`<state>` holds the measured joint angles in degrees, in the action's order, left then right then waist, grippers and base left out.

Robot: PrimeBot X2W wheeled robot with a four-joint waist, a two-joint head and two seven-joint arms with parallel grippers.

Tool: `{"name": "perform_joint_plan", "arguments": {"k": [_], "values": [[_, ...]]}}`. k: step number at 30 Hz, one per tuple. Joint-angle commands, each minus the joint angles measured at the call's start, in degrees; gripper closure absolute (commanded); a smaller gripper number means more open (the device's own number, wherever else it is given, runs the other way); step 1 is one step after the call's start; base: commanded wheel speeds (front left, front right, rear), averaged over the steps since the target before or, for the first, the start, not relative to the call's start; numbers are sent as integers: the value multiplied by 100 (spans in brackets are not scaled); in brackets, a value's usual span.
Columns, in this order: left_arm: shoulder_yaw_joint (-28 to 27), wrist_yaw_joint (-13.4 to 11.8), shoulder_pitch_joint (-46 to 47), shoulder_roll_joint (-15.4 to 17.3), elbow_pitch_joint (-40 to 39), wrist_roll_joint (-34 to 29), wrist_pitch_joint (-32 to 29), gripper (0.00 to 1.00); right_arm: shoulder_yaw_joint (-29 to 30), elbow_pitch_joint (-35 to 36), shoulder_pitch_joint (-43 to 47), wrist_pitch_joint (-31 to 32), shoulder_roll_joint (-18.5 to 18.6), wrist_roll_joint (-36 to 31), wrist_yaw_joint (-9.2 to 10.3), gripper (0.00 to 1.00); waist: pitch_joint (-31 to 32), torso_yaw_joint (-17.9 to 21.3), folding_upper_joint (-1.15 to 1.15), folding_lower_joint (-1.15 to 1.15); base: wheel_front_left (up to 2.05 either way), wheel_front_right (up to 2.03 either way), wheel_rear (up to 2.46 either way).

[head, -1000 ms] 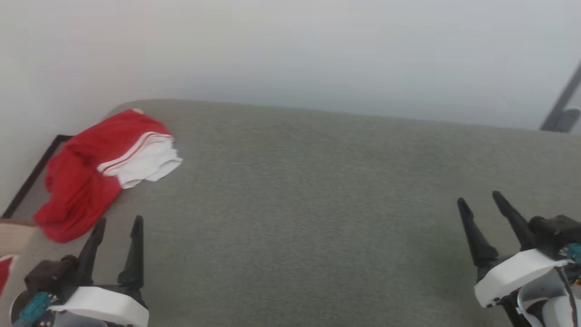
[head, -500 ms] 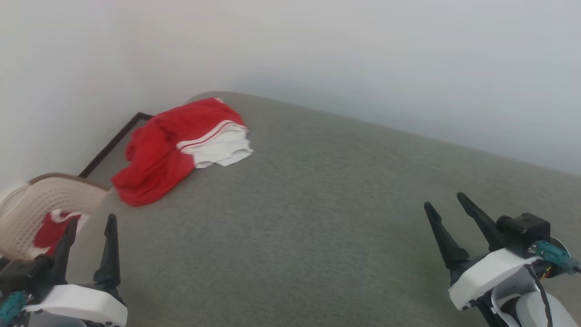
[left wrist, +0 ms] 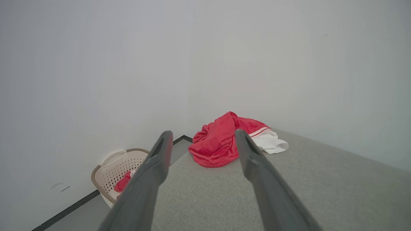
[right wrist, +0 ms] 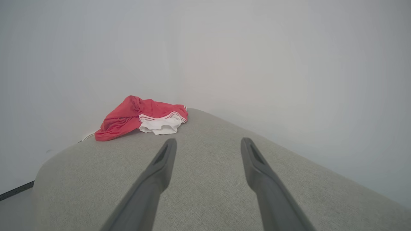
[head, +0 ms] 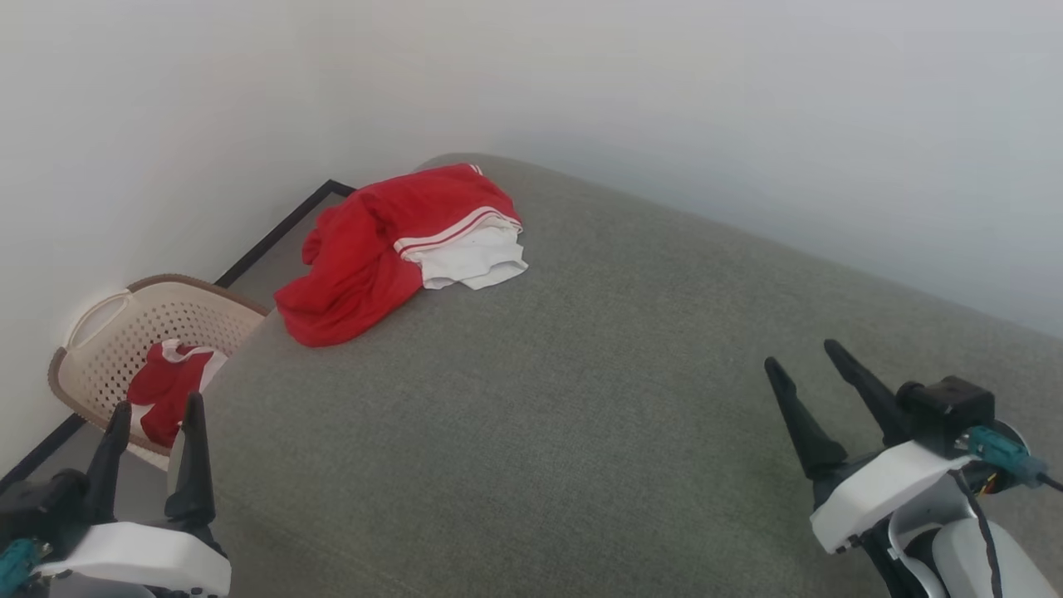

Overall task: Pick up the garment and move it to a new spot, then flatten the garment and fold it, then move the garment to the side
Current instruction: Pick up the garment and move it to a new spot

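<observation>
Garment is lying crumpled at the far left corner of the grey padded surface, its long axis running near-left to far-right. Left end effector is hovering nearer, fingers spread and empty, with the red heap ahead and to its right. Right end effector, likewise spread and empty, is sitting well apart from it, so the left arm looks better placed.

The garment is soft cloth, the cushion matt coarse weave, the basket smooth plastic
</observation>
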<state>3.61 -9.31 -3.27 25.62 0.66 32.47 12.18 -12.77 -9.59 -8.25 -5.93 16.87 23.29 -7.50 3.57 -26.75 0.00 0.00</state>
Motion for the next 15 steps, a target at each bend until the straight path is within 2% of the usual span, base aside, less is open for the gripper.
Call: {"name": "perform_joint_plan", "arguments": {"k": [1,8,15], "values": [[-5,-9,76,-9,10,56,15,0,9,1,-42,-27,23,51,2,0,-40,-13,0,0,0,0,0],[115,145,605,-94,307,129,-3,0,169,80,-110,15,78,-6,2,0,-312,80,0,0,0,0,0],[203,318,1523,-169,920,160,48,0,291,316,-225,162,243,-46,3,0,-759,421,0,0,0,0,0]]}}
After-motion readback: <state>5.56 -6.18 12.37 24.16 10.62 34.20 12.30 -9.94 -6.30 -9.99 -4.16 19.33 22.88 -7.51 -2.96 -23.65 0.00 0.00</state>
